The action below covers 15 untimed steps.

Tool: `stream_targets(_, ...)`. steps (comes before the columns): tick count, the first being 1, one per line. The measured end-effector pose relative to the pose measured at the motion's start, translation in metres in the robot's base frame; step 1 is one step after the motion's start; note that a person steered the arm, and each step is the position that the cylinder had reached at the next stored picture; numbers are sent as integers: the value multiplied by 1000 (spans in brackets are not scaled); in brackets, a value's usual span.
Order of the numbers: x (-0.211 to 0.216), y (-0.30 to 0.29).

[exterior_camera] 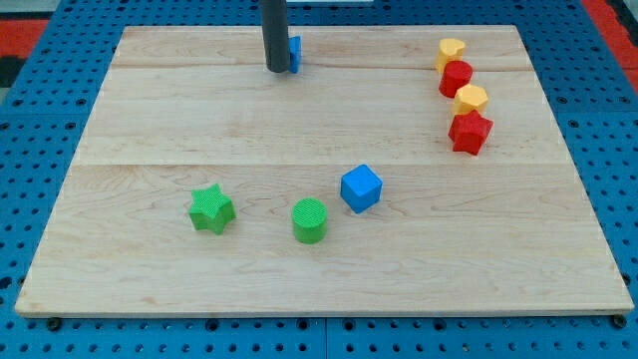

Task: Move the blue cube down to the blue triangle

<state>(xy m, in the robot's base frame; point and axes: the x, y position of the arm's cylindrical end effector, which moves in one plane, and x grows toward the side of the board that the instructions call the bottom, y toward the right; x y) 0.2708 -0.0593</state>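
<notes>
The blue cube (361,188) lies on the wooden board a little right of centre, toward the view's bottom. A blue block (295,53), likely the blue triangle, sits near the view's top edge, mostly hidden behind my rod, so its shape is unclear. My tip (278,69) rests on the board right against the left side of that hidden blue block, far up and left of the blue cube.
A green cylinder (310,220) stands just lower left of the blue cube, and a green star (211,208) further left. At the upper right, a column runs down: yellow heart (451,51), red cylinder (457,77), yellow block (471,99), red star (470,132).
</notes>
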Motion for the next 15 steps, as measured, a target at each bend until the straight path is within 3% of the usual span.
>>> stream_targets(2, 1, 29)
stream_targets(5, 164, 121)
stream_targets(6, 210, 124)
stream_targets(8, 237, 85)
stream_targets(9, 278, 107)
stream_targets(10, 287, 90)
stream_targets(12, 228, 76)
stream_targets(14, 253, 55)
stream_targets(15, 246, 18)
